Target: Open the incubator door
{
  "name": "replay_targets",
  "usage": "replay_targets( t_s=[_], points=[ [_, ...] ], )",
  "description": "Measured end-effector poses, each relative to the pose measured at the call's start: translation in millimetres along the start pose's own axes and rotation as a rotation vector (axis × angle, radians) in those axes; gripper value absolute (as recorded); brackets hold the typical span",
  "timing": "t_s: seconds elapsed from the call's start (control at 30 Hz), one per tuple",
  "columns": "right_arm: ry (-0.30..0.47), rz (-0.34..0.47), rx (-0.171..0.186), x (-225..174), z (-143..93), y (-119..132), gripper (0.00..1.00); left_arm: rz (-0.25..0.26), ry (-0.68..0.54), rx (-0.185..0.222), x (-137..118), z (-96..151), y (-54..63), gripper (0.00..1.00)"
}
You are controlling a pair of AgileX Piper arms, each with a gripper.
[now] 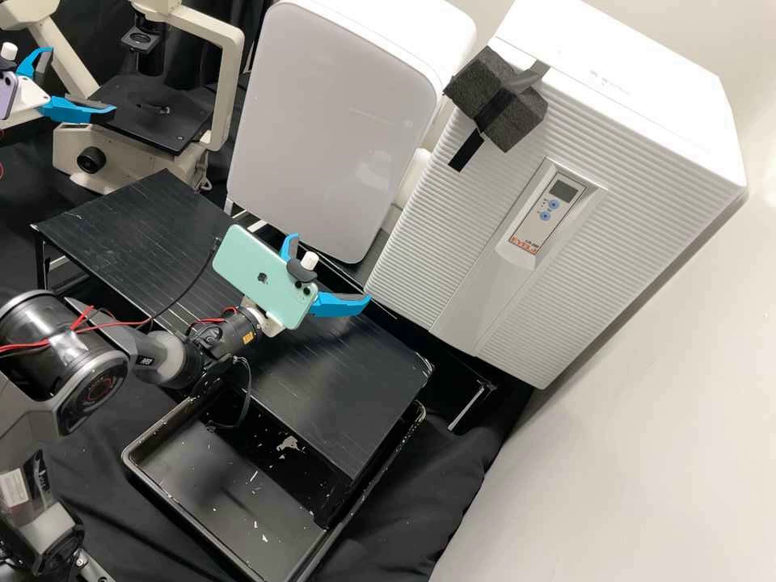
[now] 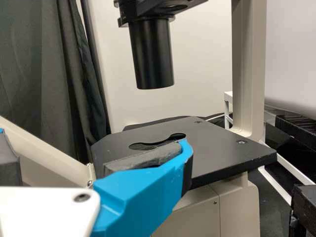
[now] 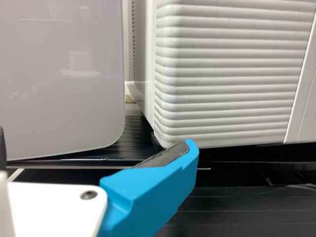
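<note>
Incubator (image 1: 606,77) stands beside the white round-cornered cabinet (image 1: 323,121), its ribbed door (image 1: 436,250) shut. R claw (image 1: 331,267) is wide w/ nothing in it, over the black tabletop (image 1: 137,218) nr the door's lower corner; L claw (image 1: 82,81) is also wide, by the microscope stage (image 1: 149,109), & prob. best left there. Step in hand, I'd judge: get R claw up to the dark foam block (image 1: 517,121) at the door's upper edge, which looks like the pull pt. Lift first, then come in from the front, w/ clearance from the cabinet & the phone (image 1: 267,279) on the arm. Straddle the foam w/ both fingers, seat it deep, then close firmly; foam should squash, so a tip-only pinch may slip or peel the tape (image 1: 466,151). Pull slow, straight out till the seal gives, then follow the door's arc, wrist turning w/ it. Hinge side I can't confirm, so if it resists, ease off & re-check direction vs. yanking; a hard tug could shift the incubator.
</note>
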Motion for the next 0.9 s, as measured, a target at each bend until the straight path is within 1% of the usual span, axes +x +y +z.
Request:
replay_targets(
  t_s=[0.37, 0.47, 0.57, 0.63, 0.77, 0.83, 0.9],
  points=[
    [-0.001, 0.003, 0.000, -0.6, 0.8, 0.4, 1.00, 0.000, 0.000, 0.000, 0.0, 0.0, 0.0, 1.00],
    [-0.011, 0.021, -0.003, -4.8, 4.7, 6.5, 1.00, 0.000, 0.000, 0.000, 0.0, 0.0, 0.0, 1.00],
    [-0.024, 0.059, 0.018, -11.8, 9.4, 19.6, 1.00, 0.000, 0.000, 0.000, 0.0, 0.0, 0.0, 1.00],
    [-0.022, 0.102, 0.038, -16.9, 11.2, 33.8, 1.00, 0.000, 0.000, 0.000, 0.0, 0.0, 0.0, 1.00],
    [0.003, 0.185, 0.082, -24.5, 10.9, 56.0, 1.00, 0.000, 0.000, 0.000, 0.0, 0.0, 0.0, 1.00],
    [0.018, 0.222, 0.094, -27.5, 8.7, 66.2, 1.00, 0.000, 0.000, 0.000, 0.0, 0.0, 0.0, 1.00],
    [0.039, 0.251, 0.093, -27.4, 3.9, 75.4, 1.00, 0.000, 0.000, 0.000, 0.0, 0.0, 0.0, 1.00]
  ],
)
